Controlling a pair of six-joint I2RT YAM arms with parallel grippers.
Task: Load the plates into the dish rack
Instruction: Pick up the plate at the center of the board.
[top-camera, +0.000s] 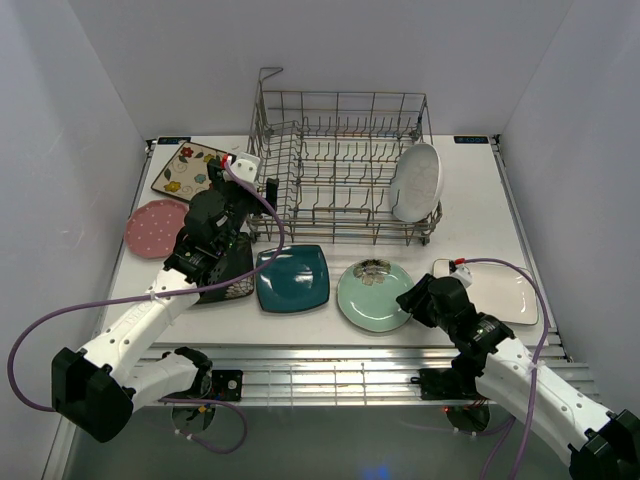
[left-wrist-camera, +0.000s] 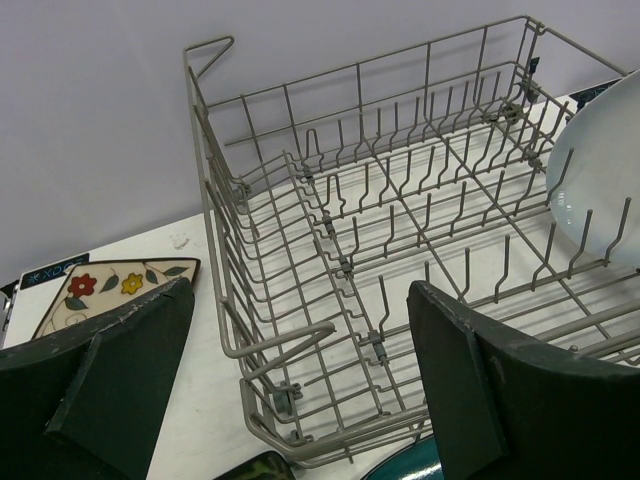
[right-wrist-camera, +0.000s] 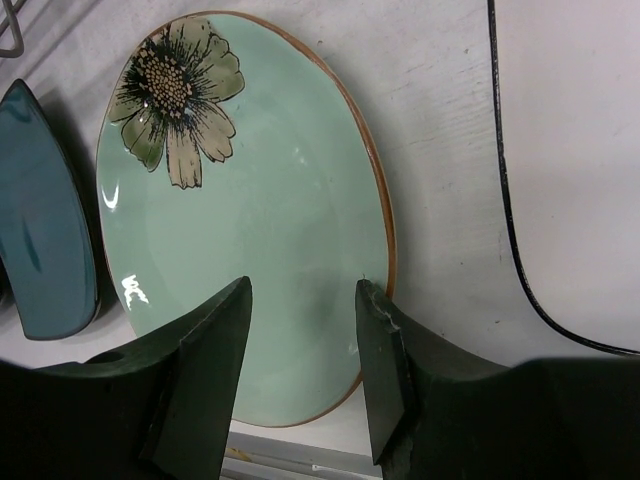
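Grey wire rack (top-camera: 345, 160) with a white oval plate (top-camera: 415, 182) on edge at its right end. Left of it lie flat a floral plate (top-camera: 187, 168) and a pink plate (top-camera: 155, 228); in front, a dark plate (top-camera: 232, 286), teal plate (top-camera: 292, 277), mint plate (top-camera: 373, 293) and white rectangular plate (top-camera: 510, 295)

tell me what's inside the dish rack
Only a white oval plate, on edge between the tines at the right end of the dish rack. Other slots look bare; the floor behind that plate is hidden.

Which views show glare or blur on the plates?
Right wrist: two small white glints on the mint-green plate, otherwise sharp. Left wrist: dish rack crisp, white oval plate bright and cut off by the frame edge. Top external: even light, faint sheen on the teal plate, no blur.
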